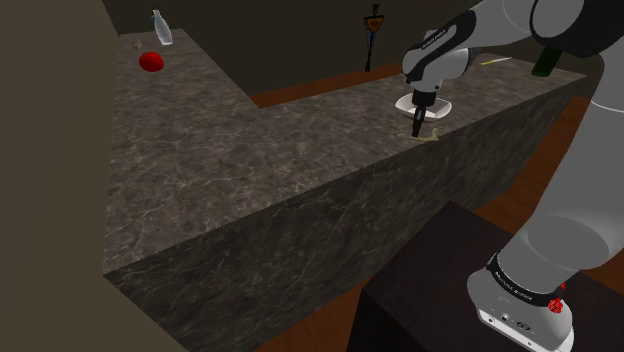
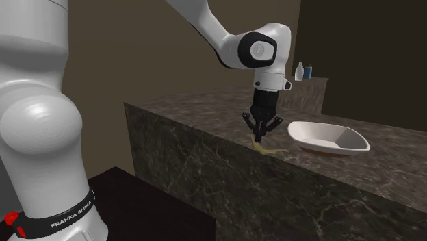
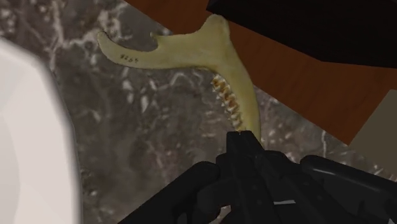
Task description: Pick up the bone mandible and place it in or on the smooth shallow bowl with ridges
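Gripper is clenched on one thin end of the bone mandible, at the counter edge just beside the white bowl. It should lift straight & slow, as the bone may pivot.

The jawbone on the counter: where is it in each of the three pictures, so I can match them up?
Shoulder view: jawbone right of middle, at the counter's near edge, under the pincer.
Second exterior view: jawbone at the middle, on the counter edge, left of the white bowl.
Wrist view: jawbone stretching away from the pincer over the stone.
Shared landmark: the white bowl beside it.
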Controlling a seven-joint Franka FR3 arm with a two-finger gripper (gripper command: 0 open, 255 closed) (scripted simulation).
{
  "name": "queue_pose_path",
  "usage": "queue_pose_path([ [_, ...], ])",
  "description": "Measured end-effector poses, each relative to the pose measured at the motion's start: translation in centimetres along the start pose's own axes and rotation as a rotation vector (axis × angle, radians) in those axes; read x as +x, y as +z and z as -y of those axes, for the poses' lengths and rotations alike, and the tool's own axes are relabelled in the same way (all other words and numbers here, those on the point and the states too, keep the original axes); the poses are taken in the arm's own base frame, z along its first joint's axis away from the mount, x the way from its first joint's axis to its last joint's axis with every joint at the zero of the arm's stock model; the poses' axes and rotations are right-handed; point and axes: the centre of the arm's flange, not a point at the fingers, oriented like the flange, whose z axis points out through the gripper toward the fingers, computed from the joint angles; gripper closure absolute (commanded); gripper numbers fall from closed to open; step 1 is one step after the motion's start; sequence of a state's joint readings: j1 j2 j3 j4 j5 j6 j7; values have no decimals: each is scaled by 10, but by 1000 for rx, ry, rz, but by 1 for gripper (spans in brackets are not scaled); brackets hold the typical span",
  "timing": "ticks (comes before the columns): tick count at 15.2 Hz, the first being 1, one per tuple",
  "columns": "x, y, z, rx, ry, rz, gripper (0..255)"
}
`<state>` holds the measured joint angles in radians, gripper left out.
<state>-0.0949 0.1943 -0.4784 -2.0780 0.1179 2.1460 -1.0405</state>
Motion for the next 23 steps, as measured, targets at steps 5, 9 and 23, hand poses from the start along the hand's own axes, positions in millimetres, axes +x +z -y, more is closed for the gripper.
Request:
queue_pose_path([
  [5,-7,-3,4,-12,-46,-13,0],
  [9,-46,-14,17,-86,-360,-78,0],
  [23,-47,21,14,-95,-404,-84,255],
])
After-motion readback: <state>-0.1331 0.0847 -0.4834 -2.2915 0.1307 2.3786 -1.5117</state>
